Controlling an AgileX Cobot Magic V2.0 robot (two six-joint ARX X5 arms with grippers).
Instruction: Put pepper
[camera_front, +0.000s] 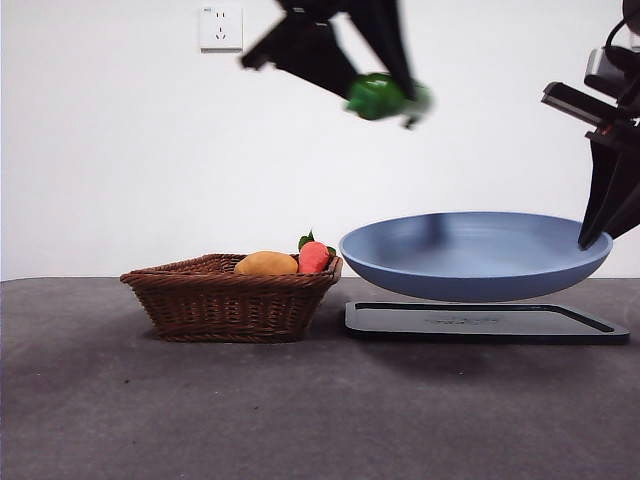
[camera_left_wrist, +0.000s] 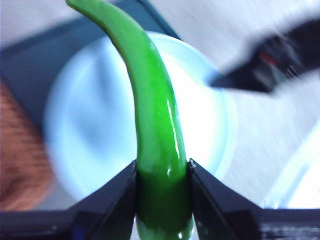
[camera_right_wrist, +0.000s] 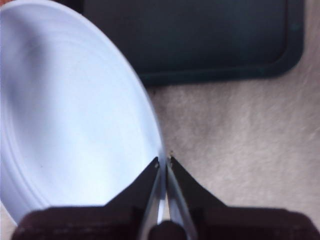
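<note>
My left gripper (camera_front: 385, 95) is shut on the glossy green pepper (camera_front: 378, 96) and holds it high in the air, above the left part of the blue plate (camera_front: 470, 255). In the left wrist view the pepper (camera_left_wrist: 155, 125) curves up between my jaws, with the plate (camera_left_wrist: 100, 130) below it. My right gripper (camera_front: 590, 240) is shut on the plate's right rim and holds the plate lifted a little above the dark tray (camera_front: 485, 322). In the right wrist view my jaws pinch the plate's rim (camera_right_wrist: 159, 165).
A brown wicker basket (camera_front: 235, 300) stands left of the tray, holding a yellow-orange oval fruit (camera_front: 265, 264) and a red-orange fruit with green leaves (camera_front: 314, 256). A white wall with a socket (camera_front: 221, 27) is behind the grey table.
</note>
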